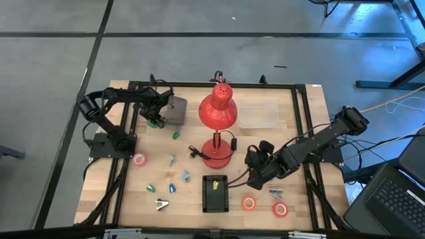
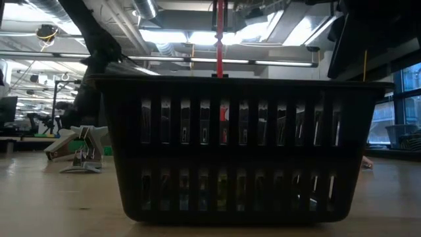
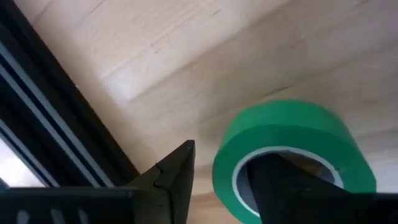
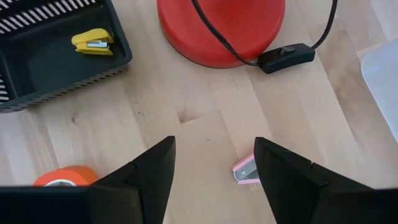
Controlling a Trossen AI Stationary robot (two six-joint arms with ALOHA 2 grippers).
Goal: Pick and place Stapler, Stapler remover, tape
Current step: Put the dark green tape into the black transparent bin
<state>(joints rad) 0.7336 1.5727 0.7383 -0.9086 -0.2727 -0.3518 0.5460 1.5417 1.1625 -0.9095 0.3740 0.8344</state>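
Note:
A green tape roll (image 3: 292,149) lies flat on the table's far left (image 1: 157,123). My left gripper (image 1: 156,118) stands open over it, pointing down, one finger in the roll's hollow and the other outside it. My right gripper (image 4: 214,174) hangs open above the table right of the lamp base (image 1: 255,164), with a small pink stapler remover (image 4: 245,169) below it. A yellow stapler (image 4: 93,42) lies in the black basket (image 1: 214,192). Pink tape (image 1: 139,159), orange tape (image 1: 249,202) and red tape (image 1: 279,209) lie flat on the table. My left gripper comes at the green roll from above. One finger (image 3: 292,193) stands inside the hollow, the other (image 3: 177,180) outside the wall (image 3: 219,171), and wood shows between that finger and the wall. Whether the inner finger touches the roll, I cannot tell.
A red desk lamp (image 1: 218,109) stands mid-table, its cord and switch (image 4: 286,57) trailing beside the base. A grey box (image 1: 175,109) sits by the left gripper. A silver stapler remover (image 1: 161,204) and small coloured items (image 1: 172,187) lie at the near left. A black frame rail (image 3: 56,124) runs close to the green roll.

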